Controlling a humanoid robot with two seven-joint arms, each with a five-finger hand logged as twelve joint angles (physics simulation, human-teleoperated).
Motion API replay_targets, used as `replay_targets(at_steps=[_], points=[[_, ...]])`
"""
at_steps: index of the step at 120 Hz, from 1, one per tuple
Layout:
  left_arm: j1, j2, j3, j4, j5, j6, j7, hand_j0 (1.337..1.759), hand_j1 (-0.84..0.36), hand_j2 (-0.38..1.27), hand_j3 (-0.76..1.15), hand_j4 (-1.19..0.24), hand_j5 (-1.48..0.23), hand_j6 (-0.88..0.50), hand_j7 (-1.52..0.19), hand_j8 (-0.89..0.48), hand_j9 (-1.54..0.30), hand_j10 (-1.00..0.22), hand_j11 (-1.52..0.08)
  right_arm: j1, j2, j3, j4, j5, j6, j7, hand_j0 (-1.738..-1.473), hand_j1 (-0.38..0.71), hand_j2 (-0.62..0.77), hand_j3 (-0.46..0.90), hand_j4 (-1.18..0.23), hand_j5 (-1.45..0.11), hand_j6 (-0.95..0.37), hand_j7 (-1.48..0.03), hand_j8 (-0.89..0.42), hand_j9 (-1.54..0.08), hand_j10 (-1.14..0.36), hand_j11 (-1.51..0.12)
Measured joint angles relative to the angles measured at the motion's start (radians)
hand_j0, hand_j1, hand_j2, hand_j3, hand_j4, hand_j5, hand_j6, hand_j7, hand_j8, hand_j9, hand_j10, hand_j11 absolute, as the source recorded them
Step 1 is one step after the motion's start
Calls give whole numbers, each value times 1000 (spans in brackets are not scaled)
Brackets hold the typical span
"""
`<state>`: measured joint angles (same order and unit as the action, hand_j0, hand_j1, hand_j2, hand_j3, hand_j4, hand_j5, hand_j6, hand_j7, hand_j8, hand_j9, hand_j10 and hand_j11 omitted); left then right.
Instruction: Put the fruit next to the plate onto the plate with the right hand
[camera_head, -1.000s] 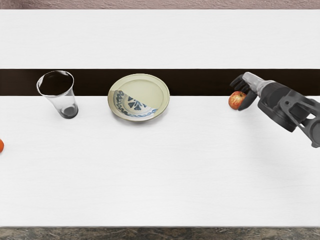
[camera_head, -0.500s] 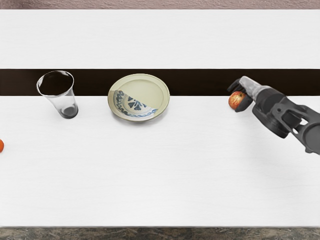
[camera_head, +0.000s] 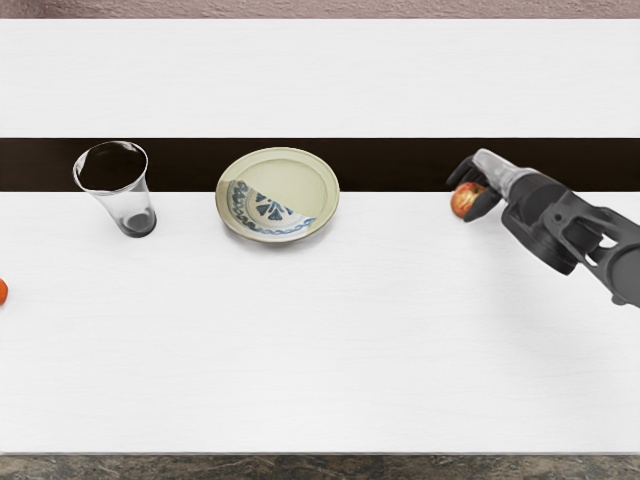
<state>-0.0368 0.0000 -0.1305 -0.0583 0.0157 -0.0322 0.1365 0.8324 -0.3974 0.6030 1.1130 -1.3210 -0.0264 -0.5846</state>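
In the head view, the right hand reaches in from the right edge and is closed around the fruit, a small red-and-yellow apple-like piece at the far right of the table, beside the dark band that crosses the scene. The hand covers the fruit from above and from the right. Whether the fruit rests on the table or has left it cannot be told from this angle. The plate lies well to the left at about the same depth, with nothing on it. A glass stands further left, and a second, orange fruit peeks in at the left edge. The left arm does not show. I judge the step in hand to be the grasp. The next move calls for a lift that keeps the grip firm, then a long carry leftward to set the fruit down within the plate's rim.
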Motion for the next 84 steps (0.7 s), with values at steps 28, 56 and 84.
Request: replay_targets(at_steps=[28,56,84], points=[[0,0,0,0,0,0,0,1658,335,3,0,-13,-15,-13,-15,-13,-15,-12,-15,6,-6,6,65,20,7,-5,-1657,237,55,0,-536,-708,-485,-702,-391,-703,-539,-702],[0,0,0,0,0,0,0,1658,335,3,0,-13,-15,-13,-15,-13,-15,-12,-15,18,0,7,117,56,18,-6,-1658,241,65,0,-536,-714,-481,-705,-384,-706,-541,-706],[0,0,0,0,0,0,0,1658,335,3,0,-13,-15,-13,-15,-13,-15,-12,-15,35,30,7,142,85,21,-6,-1658,240,80,0,-539,-715,-493,-707,-396,-705,-544,-704]])
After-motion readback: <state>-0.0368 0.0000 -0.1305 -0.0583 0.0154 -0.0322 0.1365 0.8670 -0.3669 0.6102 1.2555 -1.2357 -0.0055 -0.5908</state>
